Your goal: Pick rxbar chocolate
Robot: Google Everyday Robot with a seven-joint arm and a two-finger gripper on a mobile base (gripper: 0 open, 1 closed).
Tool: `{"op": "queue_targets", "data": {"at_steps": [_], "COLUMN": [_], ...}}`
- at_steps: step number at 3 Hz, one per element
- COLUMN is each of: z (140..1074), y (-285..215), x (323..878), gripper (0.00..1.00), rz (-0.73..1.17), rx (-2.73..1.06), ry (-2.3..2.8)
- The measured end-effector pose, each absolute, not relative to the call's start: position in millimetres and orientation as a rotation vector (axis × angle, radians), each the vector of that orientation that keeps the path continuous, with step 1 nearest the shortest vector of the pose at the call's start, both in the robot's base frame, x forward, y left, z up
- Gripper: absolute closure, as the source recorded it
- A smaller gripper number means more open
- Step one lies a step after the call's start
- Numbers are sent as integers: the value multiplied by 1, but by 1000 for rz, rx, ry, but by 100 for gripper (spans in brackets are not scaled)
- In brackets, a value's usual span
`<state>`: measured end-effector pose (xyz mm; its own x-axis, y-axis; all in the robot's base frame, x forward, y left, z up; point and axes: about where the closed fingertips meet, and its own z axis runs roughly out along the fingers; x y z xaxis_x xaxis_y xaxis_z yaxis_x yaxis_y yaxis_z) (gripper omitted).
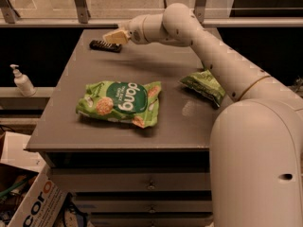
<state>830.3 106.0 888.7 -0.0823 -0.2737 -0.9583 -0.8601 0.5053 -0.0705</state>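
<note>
The tool (pixel 115 36) is hovering over the far left of the counter (pixel 156 65), just beside the bar (pixel 105 46), which is lying flat near the far left corner. I cannot tell whether the tool is clenched or released. A dang bag (pixel 120 103) is lying nearer.

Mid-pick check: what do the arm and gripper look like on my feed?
The arm is smooth and off-white, made of rounded tubular segments with a bulbous joint, small dark dots and a thin tan band. No cables show. The gripper, pale yellow and wedge-shaped, is close by the rxbar chocolate.
</note>
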Motion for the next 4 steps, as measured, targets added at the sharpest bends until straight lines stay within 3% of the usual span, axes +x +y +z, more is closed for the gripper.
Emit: {"op": "queue_targets", "data": {"at_steps": [1,4], "z": [870,826], "y": [105,114], "x": [833,839], "gripper": [0,0], "rz": [654,678], "rx": [-993,-1049], "ry": [1662,1720]}}
